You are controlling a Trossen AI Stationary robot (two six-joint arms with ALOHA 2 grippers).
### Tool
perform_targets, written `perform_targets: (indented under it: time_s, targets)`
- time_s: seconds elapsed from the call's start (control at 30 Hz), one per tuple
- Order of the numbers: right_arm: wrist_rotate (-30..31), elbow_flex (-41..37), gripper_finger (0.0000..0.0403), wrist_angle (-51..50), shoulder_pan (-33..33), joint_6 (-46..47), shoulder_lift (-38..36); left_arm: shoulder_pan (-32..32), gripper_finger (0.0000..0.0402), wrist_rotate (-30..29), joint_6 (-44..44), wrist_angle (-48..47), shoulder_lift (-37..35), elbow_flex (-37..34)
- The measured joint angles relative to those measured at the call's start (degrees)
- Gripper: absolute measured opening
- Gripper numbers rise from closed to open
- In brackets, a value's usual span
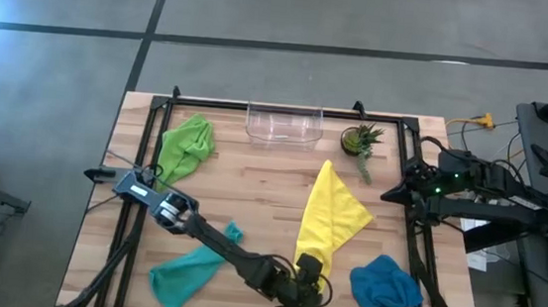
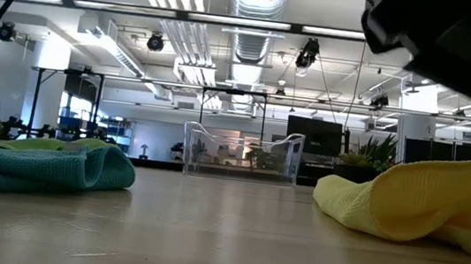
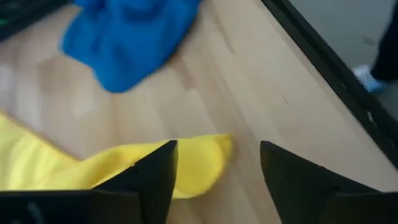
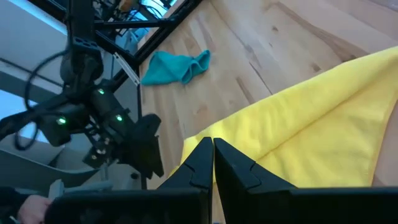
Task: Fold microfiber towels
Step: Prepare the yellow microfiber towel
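The left gripper was at 6 o'clock on the table; its two fingers were wide apart and held nothing; the end of the yellow towel lay just by one finger; the towel ran from there up to the middle. The blue towel sat at 5 o'clock, the teal towel at 7, the lime green towel at 10. The right gripper waited at 3 o'clock, pinched closed and empty.
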Motion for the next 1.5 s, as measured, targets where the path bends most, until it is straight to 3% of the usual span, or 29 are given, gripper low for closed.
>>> perform_targets:
  time_s: [0.2,0.73,0.87,1.2,1.4,1.5]
  targets:
    - [0.04,0.0,0.0009,0.03,-0.02,1.51,-0.14,0.27,0.0224,1.99,6.89,2.84,0.02,-1.36]
    - [0.04,0.02,0.0009,0.08,-0.02,3.04,-0.12,3.3,0.0204,2.59,9.07,2.27,2.24,-2.2]
    - [0.04,0.02,0.0009,0.08,-0.02,4.15,-0.12,3.23,0.0163,4.04,10.55,2.81,2.24,-2.21]
    - [0.04,0.02,0.0009,0.08,-0.02,4.07,-0.12,3.17,0.0012,6.08,10.15,2.71,2.2,-1.19]
    - [0.04,0.0,0.0009,0.1,-0.02,4.0,-0.12,3.17,0.0002,6.0,9.61,2.19,2.1,-0.3]
    - [0.02,0.02,0.0009,0.09,-0.02,3.85,-0.12,3.63,0.0001,2.34,3.42,2.11,1.28,1.56]
